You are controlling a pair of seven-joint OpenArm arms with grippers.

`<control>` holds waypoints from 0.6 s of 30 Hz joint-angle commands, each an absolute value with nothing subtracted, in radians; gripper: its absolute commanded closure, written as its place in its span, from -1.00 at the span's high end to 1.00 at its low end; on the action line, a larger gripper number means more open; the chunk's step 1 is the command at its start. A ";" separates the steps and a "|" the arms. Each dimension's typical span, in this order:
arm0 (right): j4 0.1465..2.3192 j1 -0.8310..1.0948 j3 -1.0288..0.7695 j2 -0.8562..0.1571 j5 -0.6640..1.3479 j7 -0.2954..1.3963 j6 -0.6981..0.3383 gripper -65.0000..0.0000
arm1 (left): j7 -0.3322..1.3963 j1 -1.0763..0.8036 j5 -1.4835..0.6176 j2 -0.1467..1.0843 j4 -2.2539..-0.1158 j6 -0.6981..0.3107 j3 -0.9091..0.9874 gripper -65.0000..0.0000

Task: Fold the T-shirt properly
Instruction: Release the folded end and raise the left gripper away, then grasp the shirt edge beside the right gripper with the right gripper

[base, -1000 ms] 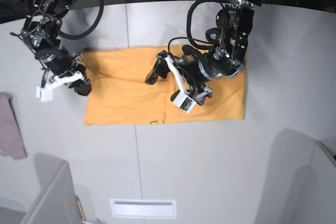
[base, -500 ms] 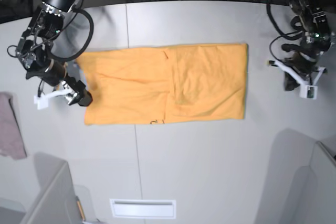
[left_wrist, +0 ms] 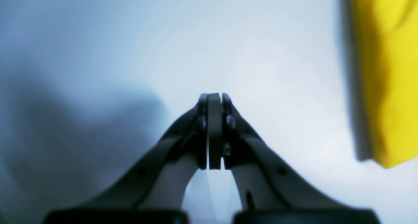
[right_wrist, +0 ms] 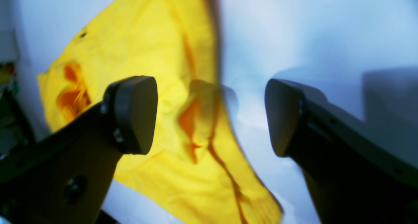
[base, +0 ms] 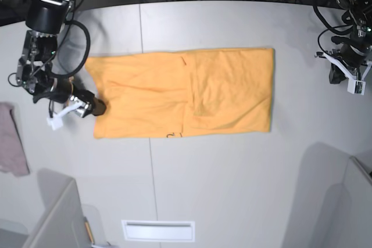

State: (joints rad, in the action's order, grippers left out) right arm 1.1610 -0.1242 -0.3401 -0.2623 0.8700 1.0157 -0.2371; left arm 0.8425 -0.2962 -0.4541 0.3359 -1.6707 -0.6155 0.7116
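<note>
Fingers of the left gripper (left_wrist: 214, 131) are pressed flat together with nothing between them, hanging over bare counter (left_wrist: 130, 38); only a strip of the T-shirt (left_wrist: 385, 70) shows at the right edge of that wrist view. In the base view this gripper (base: 343, 74) sits at the far right of the frame, well apart from the cloth. Fingers of the right gripper (right_wrist: 209, 116) stand wide apart and hold nothing, with the shirt's edge (right_wrist: 169, 96) lying between and below them. In the base view that gripper (base: 93, 108) is at the left, just beside the garment's lower left corner.

The T-shirt (base: 183, 92) lies flat in the middle of the counter as a long rectangle, no sleeves sticking out, with a layered edge running down near its centre. I judge the sleeves and sides already folded in, and at least one crosswise fold left. A pinkish cloth (base: 11, 143) lies at the left edge of the frame.
</note>
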 commanded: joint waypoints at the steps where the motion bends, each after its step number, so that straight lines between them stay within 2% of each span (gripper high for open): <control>1: 1.144 -0.124 -0.335 -0.266 0.825 1.049 -0.231 0.40 | 0.828 -0.294 -0.460 0.357 -1.687 -0.619 0.719 -1.00; 4: 1.141 -0.116 -0.331 -0.242 0.823 1.061 -0.243 0.35 | 0.828 -0.292 -0.460 0.355 -1.687 -0.618 0.717 -1.00; 10: 1.147 -0.105 -0.154 -0.220 0.829 1.070 -0.254 0.35 | 0.828 -0.274 -0.458 0.354 -1.684 -0.618 0.687 -1.00; 15: 1.147 -0.099 -0.145 -0.199 0.823 1.076 -0.251 0.35 | 0.826 -0.271 -0.458 0.352 -1.684 -0.616 0.621 -1.00; 18: 1.147 -0.090 -0.145 -0.186 0.822 1.070 -0.248 0.33 | 0.751 -0.271 -0.456 0.329 -1.682 -0.613 0.576 -1.00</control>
